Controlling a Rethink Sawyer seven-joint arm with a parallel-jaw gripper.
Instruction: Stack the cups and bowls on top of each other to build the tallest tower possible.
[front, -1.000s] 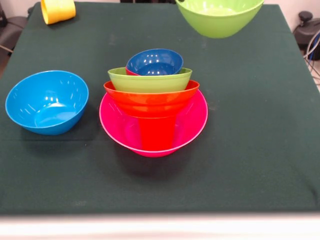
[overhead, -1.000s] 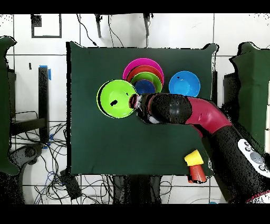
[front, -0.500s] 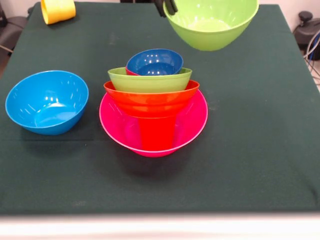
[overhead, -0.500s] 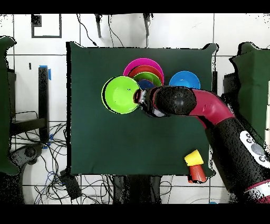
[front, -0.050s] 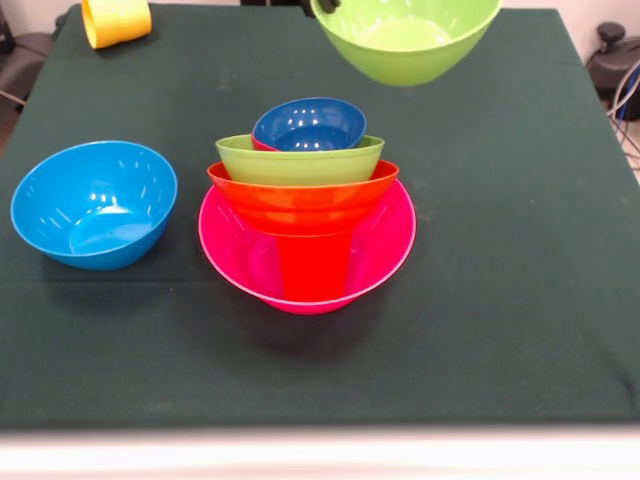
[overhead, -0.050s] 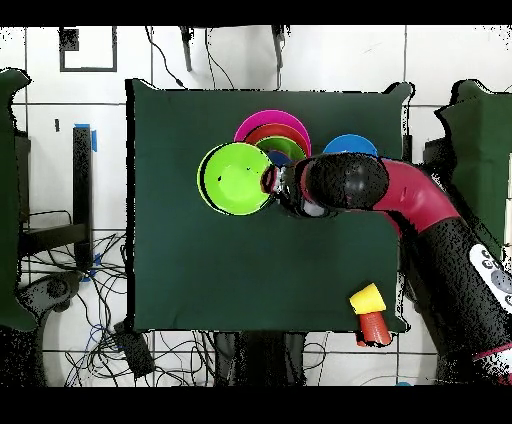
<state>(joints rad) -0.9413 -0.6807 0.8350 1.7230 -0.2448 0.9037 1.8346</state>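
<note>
A lime green bowl hangs in the air at the top of the front view, its rim gripped by my gripper, which is shut on it. From above, this bowl sits just left of the tower. The tower has a wide pink bowl as base with a red cup standing in it. Over the cup sit an orange bowl, a second lime green bowl and a small dark blue bowl. A sliver of a small red bowl shows beside the blue one.
A light blue bowl stands alone left of the tower; in the overhead view my arm partly covers it. A yellow cup lies at a far corner, with a red cup beside it in the overhead view. Dark green cloth covers the table.
The held lime green bowl has moved sideways toward the tower, leftward in the front view. The arm moved with it. The tower and the light blue bowl have not moved.
</note>
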